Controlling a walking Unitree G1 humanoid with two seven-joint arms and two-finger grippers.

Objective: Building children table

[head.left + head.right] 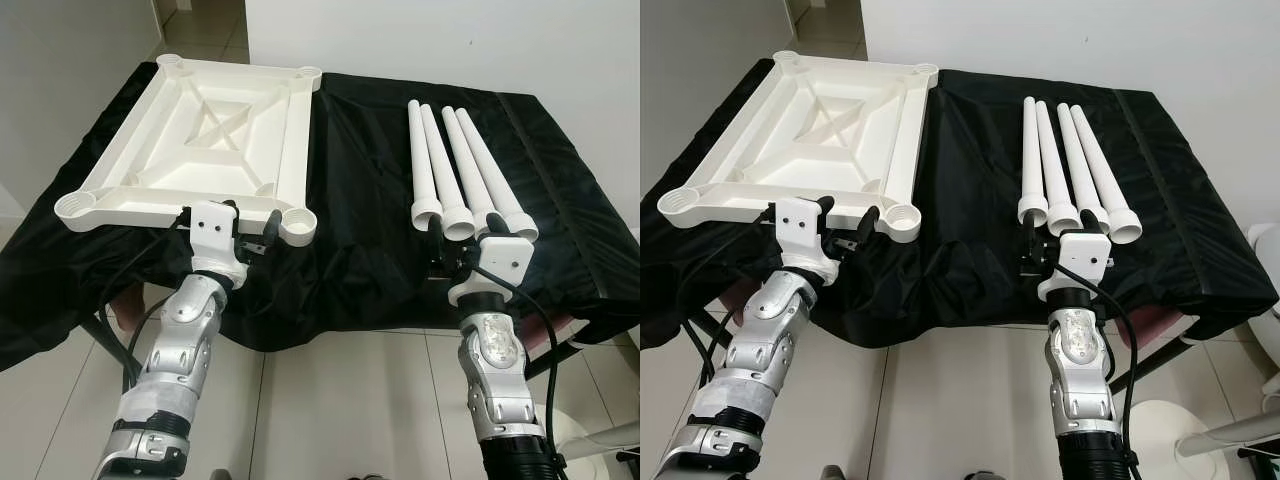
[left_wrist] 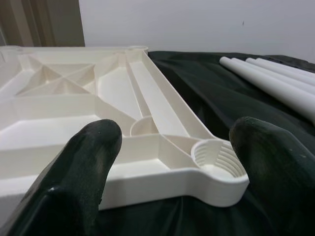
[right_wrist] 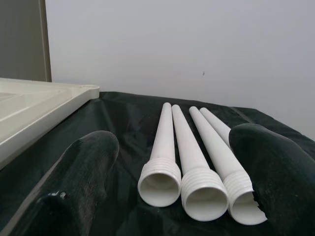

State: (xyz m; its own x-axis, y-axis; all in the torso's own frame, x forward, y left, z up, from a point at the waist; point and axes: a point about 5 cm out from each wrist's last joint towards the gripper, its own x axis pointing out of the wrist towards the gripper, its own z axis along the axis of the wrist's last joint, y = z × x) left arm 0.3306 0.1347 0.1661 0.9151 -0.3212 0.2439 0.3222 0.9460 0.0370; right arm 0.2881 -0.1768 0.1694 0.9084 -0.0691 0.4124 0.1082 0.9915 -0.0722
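legs: four white table legs [image 1: 462,172] lying side by side on the right half of the surface, fat threaded ends toward the robot, thin ends pointing away at roughly 12 o'clock, fanned a bit so the right ones lean toward 11.
right gripper [image 1: 452,240]: parked right at the near ends of the legs, jaws spread wide and gripping nothing. In the right wrist view the open threaded mouths sit dead ahead between the two black fingers [image 3: 78,182].
key relation: the legs' long axis runs pretty much in line with the right jaws, so I'd guess it needs to come across a leg rather than end-on to get a decent hold.
tabletop: white plastic tabletop [image 1: 200,140] flipped underside up on the left half, ribs showing, a round threaded socket at each corner.
left gripper [image 1: 228,225]: at the tabletop's near edge, jaws also released and empty, with the near-right corner socket [image 2: 216,160] just beside its right finger.
nearer arm: right one for the legs, left one for steadying the top, easy call.
surface: covered in a wrinkly black cloth [image 1: 360,180] draping over the edges; could let parts slide, I reckon.
room: white wall behind, pale tiled floor [image 1: 340,400] below.
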